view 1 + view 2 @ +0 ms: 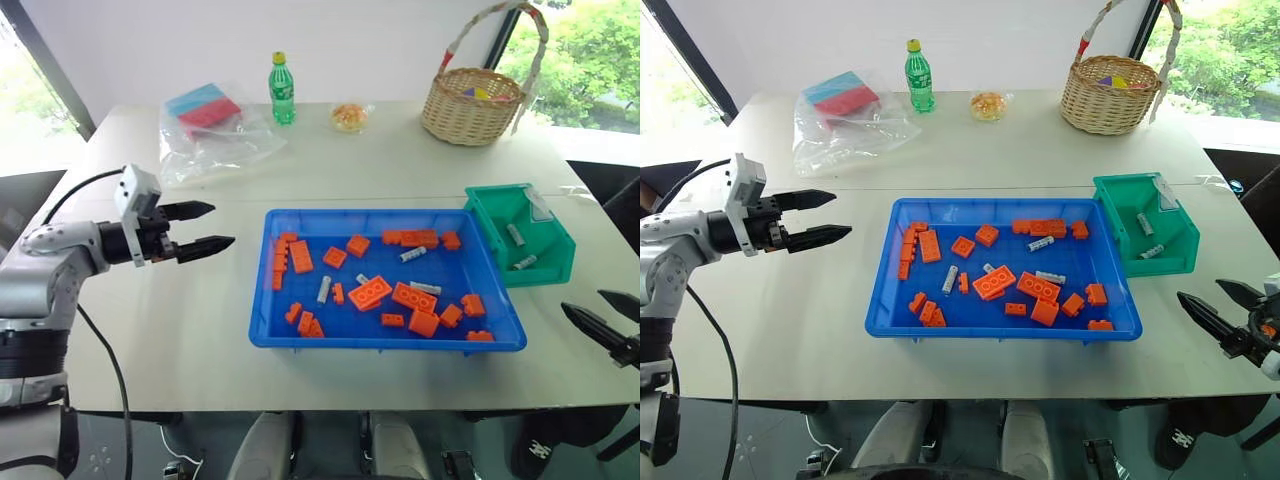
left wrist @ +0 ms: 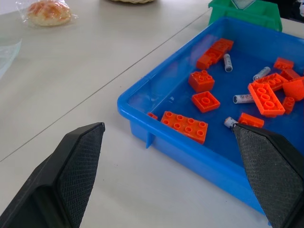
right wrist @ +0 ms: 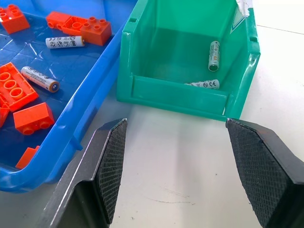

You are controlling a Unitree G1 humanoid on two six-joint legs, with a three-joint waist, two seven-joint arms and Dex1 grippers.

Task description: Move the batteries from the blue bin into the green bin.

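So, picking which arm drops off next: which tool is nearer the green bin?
Right. The right tool hangs just in front of the green bin; the left tool is off the blue bin's left side.

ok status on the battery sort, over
Both grippers open and empty: left gripper beside the blue bin, right gripper facing the green bin. Two batteries in green, four left among orange bricks. Path clear.
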